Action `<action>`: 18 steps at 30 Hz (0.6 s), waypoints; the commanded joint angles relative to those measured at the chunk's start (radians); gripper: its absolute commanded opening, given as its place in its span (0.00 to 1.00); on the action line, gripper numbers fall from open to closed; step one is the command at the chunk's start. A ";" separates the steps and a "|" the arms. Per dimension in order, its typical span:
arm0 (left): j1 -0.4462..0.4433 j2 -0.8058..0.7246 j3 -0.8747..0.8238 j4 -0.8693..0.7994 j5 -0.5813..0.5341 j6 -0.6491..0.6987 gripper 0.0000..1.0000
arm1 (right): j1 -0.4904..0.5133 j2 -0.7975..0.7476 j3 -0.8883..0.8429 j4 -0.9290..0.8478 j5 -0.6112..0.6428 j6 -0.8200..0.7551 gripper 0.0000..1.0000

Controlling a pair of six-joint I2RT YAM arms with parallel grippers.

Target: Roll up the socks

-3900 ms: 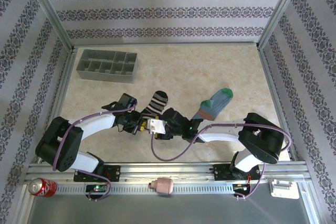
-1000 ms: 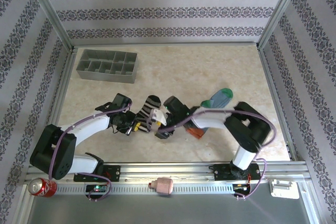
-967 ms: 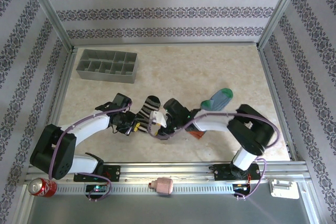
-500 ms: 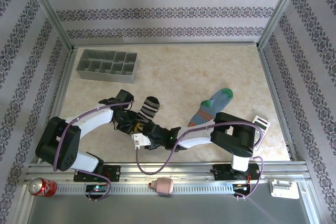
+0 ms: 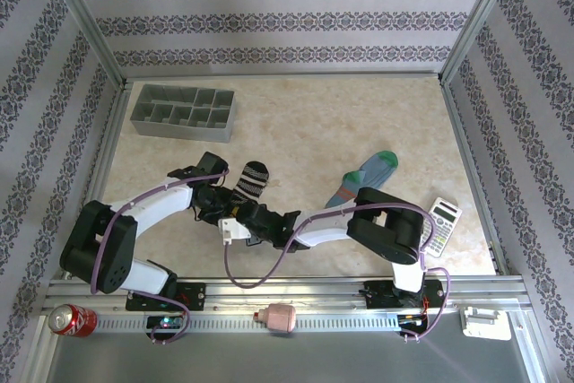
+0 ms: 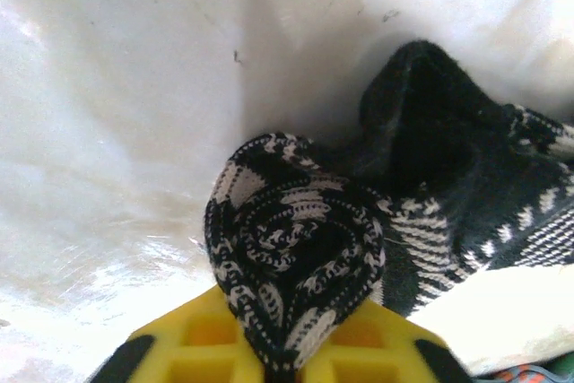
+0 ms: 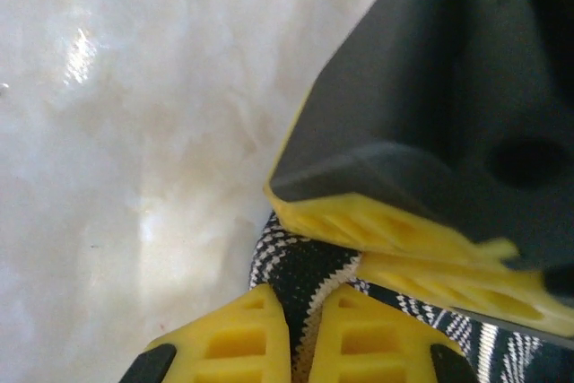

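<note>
The black sock with thin white stripes (image 5: 251, 180) lies at the table's near middle, its toe pointing away and its near end rolled into a tight coil (image 6: 291, 262). My left gripper (image 5: 224, 206) is shut on that coil, and its yellow fingers (image 6: 206, 352) pinch the roll from below. My right gripper (image 5: 244, 218) reaches in from the right and is shut on the same sock's edge (image 7: 309, 298), close against the left gripper's fingers (image 7: 395, 239). The blue-grey sock with a teal toe (image 5: 363, 177) lies flat to the right, partly under the right arm.
A grey divided tray (image 5: 184, 112) stands at the back left. A calculator (image 5: 439, 226) lies at the right, near the right arm's base. Metal frame rails border the table on all sides.
The right arm shifted a little left, uncovering the calculator. Its gripper now meets the left gripper at the black sock, whose near end is rolled tighter.
</note>
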 commanded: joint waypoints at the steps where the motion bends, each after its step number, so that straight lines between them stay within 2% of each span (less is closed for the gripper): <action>1: 0.014 -0.080 -0.039 -0.080 -0.017 -0.013 0.37 | -0.074 0.011 -0.012 -0.157 -0.125 0.118 0.00; 3: 0.044 -0.144 -0.062 -0.050 -0.020 -0.017 0.55 | -0.098 0.005 -0.008 -0.195 -0.218 0.157 0.00; 6: 0.112 -0.211 -0.085 -0.045 -0.020 0.004 0.69 | -0.132 0.016 0.008 -0.248 -0.346 0.207 0.00; 10: 0.191 -0.255 -0.111 -0.024 -0.007 0.040 0.71 | -0.167 0.038 0.033 -0.300 -0.480 0.252 0.00; 15: 0.193 -0.274 -0.164 0.143 0.059 0.042 0.61 | -0.222 0.070 0.081 -0.347 -0.609 0.322 0.00; 18: 0.177 -0.287 -0.193 0.213 0.096 0.043 0.61 | -0.258 0.109 0.128 -0.400 -0.702 0.359 0.00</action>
